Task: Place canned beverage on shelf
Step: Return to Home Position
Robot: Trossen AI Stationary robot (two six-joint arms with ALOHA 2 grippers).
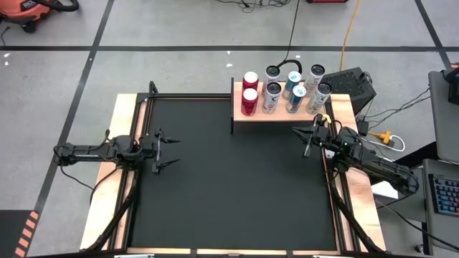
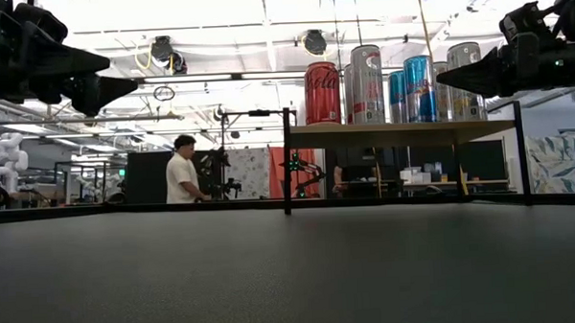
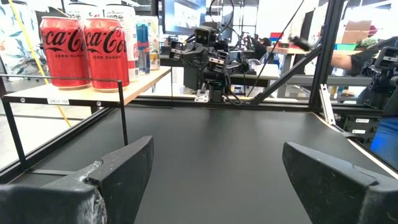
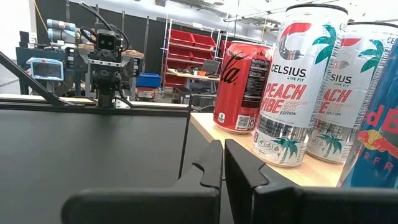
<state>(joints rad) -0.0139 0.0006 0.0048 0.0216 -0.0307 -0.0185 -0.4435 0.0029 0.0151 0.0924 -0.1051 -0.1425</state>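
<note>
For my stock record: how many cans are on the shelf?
8, in two rows on the shelf: rear red can, front red can, rear white can, front white can, rear blue can, front blue can, rear silver can, front silver can. None hidden.

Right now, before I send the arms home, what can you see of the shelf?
The shelf is a flat pale-wood board raised level on thin black metal supports, standing at the black table's far edge, right of centre. Eight upright cans stand on it in two rows of four: red, white-pink, blue, silvery. The right tool, shut, sits near its front right corner, not touching it.
</note>
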